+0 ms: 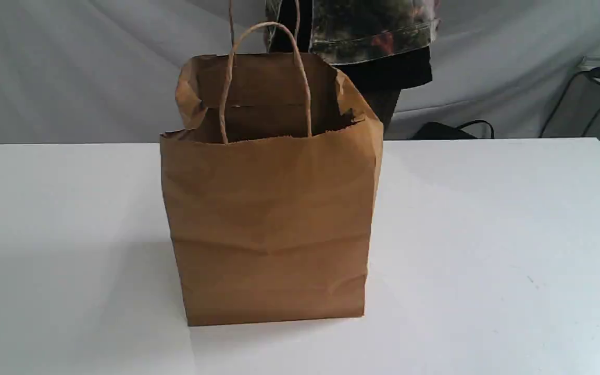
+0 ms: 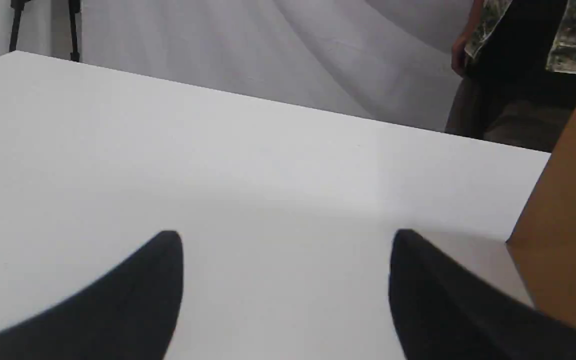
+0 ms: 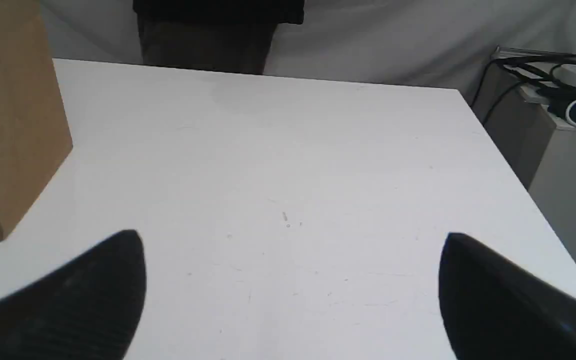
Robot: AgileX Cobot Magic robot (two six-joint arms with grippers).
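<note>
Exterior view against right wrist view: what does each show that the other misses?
Only the exterior view shows the whole paper bag, its open top and twisted handle; no arm is in frame. Only the right wrist view shows the right claw, open and empty over the white table, the bag off to one side. Both show the bag standing on the table, a person behind it and cables beyond the table's edge.

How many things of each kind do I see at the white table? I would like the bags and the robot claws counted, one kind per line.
Bags: 1, the brown paper bag, upright on the white table
Claws: 2, the left claw and the right claw, both open and empty
Total: 3
</note>
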